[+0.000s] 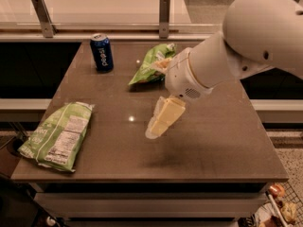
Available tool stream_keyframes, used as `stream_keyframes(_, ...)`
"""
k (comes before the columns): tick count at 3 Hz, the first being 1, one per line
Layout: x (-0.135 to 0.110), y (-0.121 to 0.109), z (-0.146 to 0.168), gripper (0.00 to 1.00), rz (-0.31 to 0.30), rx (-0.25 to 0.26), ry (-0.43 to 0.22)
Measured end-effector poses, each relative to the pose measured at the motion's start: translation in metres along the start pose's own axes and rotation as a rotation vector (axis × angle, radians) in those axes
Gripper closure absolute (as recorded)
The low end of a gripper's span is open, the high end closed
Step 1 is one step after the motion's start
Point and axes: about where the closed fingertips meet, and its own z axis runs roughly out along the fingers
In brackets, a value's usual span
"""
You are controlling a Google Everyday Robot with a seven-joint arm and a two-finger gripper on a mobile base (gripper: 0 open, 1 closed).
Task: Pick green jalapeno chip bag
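Warm, dimmish light falls from overhead: two small glare spots shine on the brown counter (227,141) (one near its middle, one farther back), while the pale surface (109,4) behind is washed bright. The pincer (158,97), spread wide above the counter's middle, casts a soft smudged shadow nearer the camera; beneath the counter a dark gap shows above a grey-brown drawer front

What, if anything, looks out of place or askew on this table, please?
Only the green jalapeno chip bag: it lies askew at the table's front-left corner, one end seemingly just past the edge. The soda can stands upright, nothing is spilled, and the gripper hangs above the middle.
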Motion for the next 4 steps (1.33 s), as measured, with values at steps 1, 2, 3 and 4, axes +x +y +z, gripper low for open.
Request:
stream_keyframes(1,-0.029,0.002,0.020,0.00,-0.047,-0.018,-0.048)
stream_keyframes(2,-0.055,0.008,0.038,0.00,-0.094,-0.034,-0.046)
stream_keyframes(3,-0.056,0.007,0.038,0.00,-0.096,-0.030,-0.046)
stream_keyframes(4,-0.068,0.001,0.060,0.00,-0.119,-0.049,-0.027)
